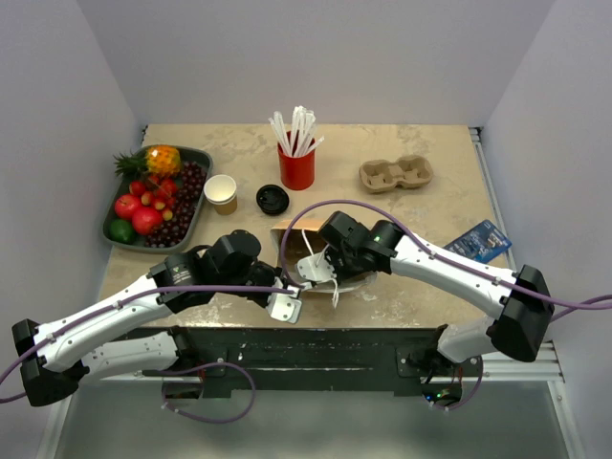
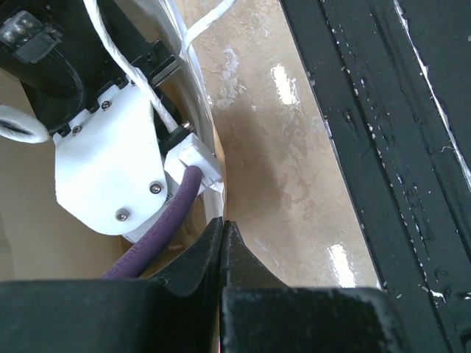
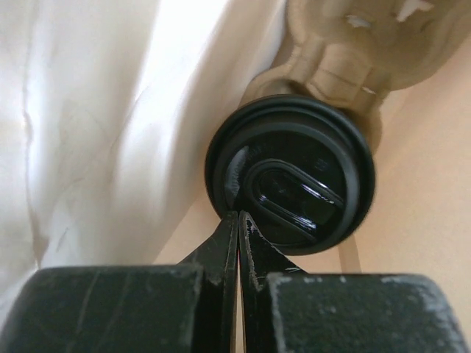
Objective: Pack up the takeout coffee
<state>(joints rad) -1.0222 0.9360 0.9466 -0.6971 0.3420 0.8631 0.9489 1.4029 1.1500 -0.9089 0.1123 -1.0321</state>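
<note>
**Seat the coffee without tipping it**

At lower centre of the left wrist view, the left gripper (image 2: 223, 224) is pressed together at the rim of the paper bag (image 1: 292, 237). I cannot tell whether it nips the paper. It should brace that edge. The right gripper (image 3: 238, 220), also together, touches the lid rim of the takeout coffee (image 3: 294, 176), which sits mid-frame inside the bag beside a tan moulded holder (image 3: 353, 44). Any nudge is best gentle and downward, not sideways.

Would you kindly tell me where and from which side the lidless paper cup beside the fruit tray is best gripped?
Probably grip the lidless paper cup at its rim, from straight above: it stands upright, mouth open, so the left fingers can straddle the wall. Take the side away from the fruit tray, which crowds it.
</note>
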